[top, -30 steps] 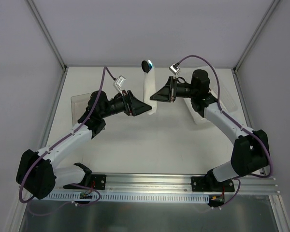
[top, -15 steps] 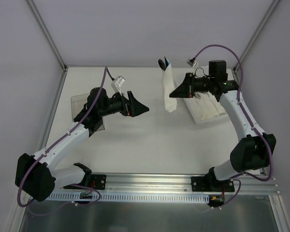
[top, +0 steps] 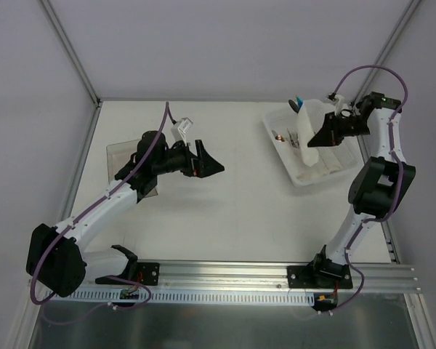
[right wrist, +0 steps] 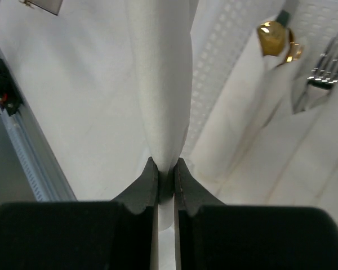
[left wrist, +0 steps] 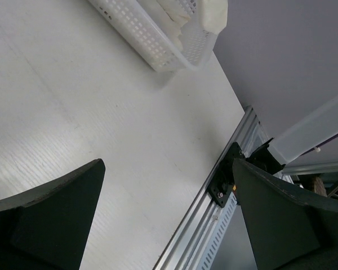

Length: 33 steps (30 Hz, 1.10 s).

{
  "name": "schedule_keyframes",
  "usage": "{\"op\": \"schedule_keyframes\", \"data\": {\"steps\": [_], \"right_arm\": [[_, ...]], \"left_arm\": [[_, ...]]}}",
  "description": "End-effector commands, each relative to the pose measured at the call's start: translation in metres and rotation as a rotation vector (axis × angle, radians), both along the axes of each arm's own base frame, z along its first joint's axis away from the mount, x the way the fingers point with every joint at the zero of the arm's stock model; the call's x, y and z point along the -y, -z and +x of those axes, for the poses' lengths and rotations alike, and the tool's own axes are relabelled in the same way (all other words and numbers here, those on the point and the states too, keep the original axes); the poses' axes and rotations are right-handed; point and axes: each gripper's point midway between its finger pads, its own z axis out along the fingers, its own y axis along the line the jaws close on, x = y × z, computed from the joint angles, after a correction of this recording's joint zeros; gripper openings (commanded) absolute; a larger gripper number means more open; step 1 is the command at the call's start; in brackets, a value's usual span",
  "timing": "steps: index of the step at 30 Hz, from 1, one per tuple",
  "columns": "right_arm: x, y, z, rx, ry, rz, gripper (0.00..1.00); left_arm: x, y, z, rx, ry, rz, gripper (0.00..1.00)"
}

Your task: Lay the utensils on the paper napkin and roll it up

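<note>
white tbl (top: 225, 211) | grey walls (top: 218, 43) | rail (top: 225, 270) near edge | R gripper (right wrist: 166, 169) pinches napkin (right wrist: 160, 84)

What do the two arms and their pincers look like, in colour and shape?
The left arm and the right arm have white links and bulky black joints. A purple cable runs along each. The left pincer and the right pincer each have two matte black, wedge-shaped fingers. No markings show.

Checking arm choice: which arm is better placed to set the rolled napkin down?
Right: the right gripper is shut on the rolled napkin at the white basket; the left gripper is open, empty.
</note>
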Motion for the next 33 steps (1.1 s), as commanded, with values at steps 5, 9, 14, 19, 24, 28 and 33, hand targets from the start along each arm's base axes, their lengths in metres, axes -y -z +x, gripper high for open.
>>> {"op": "schedule_keyframes", "data": {"steps": [5, 9, 14, 19, 24, 28, 33], "right_arm": [[0.031, -0.004, -0.019, -0.055, -0.079, -0.04, 0.0], [0.04, 0.018, -0.016, -0.081, -0.114, -0.081, 0.0], [0.047, 0.03, -0.011, -0.114, -0.14, -0.104, 0.0], [0.045, 0.045, -0.018, -0.157, -0.17, -0.104, 0.0], [0.039, 0.055, -0.021, -0.186, -0.201, -0.099, 0.0], [0.032, 0.064, -0.031, -0.222, -0.243, -0.105, 0.0], [0.025, 0.076, -0.038, -0.291, -0.248, -0.084, 0.0]], "left_arm": [[0.002, -0.008, 0.009, 0.021, 0.002, -0.008, 0.99], [0.003, -0.006, 0.009, 0.015, 0.001, -0.005, 0.99], [-0.001, -0.001, 0.009, 0.001, -0.018, 0.001, 0.99], [-0.002, 0.005, 0.007, -0.017, -0.031, 0.004, 0.99], [-0.005, 0.01, 0.005, -0.026, -0.049, 0.009, 0.99], [-0.006, 0.015, 0.003, -0.037, -0.055, 0.013, 0.99], [-0.006, 0.016, 0.003, -0.044, -0.06, 0.015, 0.99]]}}
